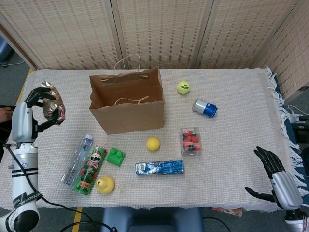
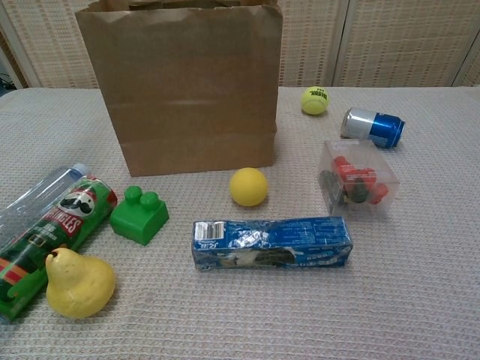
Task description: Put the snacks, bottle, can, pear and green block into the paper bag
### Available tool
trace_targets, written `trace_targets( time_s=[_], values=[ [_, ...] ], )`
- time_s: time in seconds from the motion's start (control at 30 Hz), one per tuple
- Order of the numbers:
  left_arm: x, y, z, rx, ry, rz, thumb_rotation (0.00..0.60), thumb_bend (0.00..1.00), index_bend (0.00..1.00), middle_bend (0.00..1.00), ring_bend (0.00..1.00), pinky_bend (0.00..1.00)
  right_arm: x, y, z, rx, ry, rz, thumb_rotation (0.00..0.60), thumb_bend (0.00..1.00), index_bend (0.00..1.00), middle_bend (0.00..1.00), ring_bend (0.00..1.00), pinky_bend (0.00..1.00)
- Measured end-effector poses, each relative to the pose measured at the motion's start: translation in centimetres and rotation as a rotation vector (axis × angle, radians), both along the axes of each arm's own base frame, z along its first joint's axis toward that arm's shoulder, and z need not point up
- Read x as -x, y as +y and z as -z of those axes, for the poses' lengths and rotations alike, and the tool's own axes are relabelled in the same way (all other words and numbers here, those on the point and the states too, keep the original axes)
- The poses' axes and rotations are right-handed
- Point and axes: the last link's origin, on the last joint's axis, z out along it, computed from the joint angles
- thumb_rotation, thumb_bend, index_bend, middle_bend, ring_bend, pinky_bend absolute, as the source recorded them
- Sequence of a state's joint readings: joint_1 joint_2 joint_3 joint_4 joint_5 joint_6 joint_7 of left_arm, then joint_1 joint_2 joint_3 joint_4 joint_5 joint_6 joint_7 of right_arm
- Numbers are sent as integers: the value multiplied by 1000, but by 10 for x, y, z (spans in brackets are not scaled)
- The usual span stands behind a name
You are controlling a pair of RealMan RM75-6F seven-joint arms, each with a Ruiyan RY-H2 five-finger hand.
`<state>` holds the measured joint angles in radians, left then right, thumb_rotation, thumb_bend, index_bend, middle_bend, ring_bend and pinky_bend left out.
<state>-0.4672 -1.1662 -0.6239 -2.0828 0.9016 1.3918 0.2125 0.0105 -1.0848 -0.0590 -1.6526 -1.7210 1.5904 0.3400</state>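
Note:
My left hand (image 1: 26,113) is raised over the table's left edge and grips a crinkled shiny snack bag (image 1: 52,107), left of the open paper bag (image 1: 126,104). In front of the paper bag lie a clear bottle (image 1: 77,158), a green Pringles can (image 1: 91,169), a green block (image 1: 116,156), a yellow pear (image 1: 105,184) and a blue biscuit pack (image 1: 159,167). A blue drink can (image 1: 205,108) lies on its side to the right, near a clear box of red snacks (image 1: 191,140). My right hand (image 1: 276,178) hangs open off the table's front right corner.
A yellow ball (image 1: 153,143) lies in front of the paper bag and a tennis ball (image 1: 183,87) to its right at the back. Wicker screens stand behind the table. The cloth's fringed edge (image 1: 276,96) runs down the right side.

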Motion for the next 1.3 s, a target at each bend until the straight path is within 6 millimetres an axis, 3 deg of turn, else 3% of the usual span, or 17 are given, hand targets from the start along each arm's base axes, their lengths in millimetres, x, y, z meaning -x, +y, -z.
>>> trace_targets(
  time_s=[0.27, 0.47, 0.67, 0.73, 0.8, 0.87, 0.97, 1.3],
  values=[
    [-71, 42, 5, 29, -13, 101, 600, 741, 756, 712, 740, 892, 3, -3, -1, -14, -12, 20, 600, 0, 0, 0, 0, 0],
    [-106, 54, 28, 84, -18, 140, 600, 740, 753, 707, 737, 888, 3, -5, -2, -28, -18, 28, 600, 0, 0, 0, 0, 0],
    [-124, 66, 61, 132, 37, 146, 600, 713, 720, 663, 677, 834, 4, -4, -2, -41, -23, 34, 600, 0, 0, 0, 0, 0],
    [-127, 68, 74, 160, 66, 144, 600, 623, 599, 521, 514, 690, 4, -4, -2, -43, -25, 36, 600, 0, 0, 0, 0, 0],
    [-127, 69, 86, 198, 113, 144, 600, 479, 347, 243, 247, 484, 4, -4, -2, -46, -25, 39, 600, 0, 0, 0, 0, 0],
    [-127, 68, 94, 230, 165, 143, 600, 396, 148, 34, 72, 346, 4, -5, -2, -48, -23, 41, 600, 0, 0, 0, 0, 0],
    [-132, 69, 103, 261, 215, 150, 600, 379, 57, 0, 1, 231, 4, -5, -3, -46, -23, 42, 600, 0, 0, 0, 0, 0],
    [-140, 67, 102, 262, 187, 186, 600, 372, 48, 0, 0, 195, 5, -6, -3, -44, -18, 45, 600, 0, 0, 0, 0, 0]
  ],
)
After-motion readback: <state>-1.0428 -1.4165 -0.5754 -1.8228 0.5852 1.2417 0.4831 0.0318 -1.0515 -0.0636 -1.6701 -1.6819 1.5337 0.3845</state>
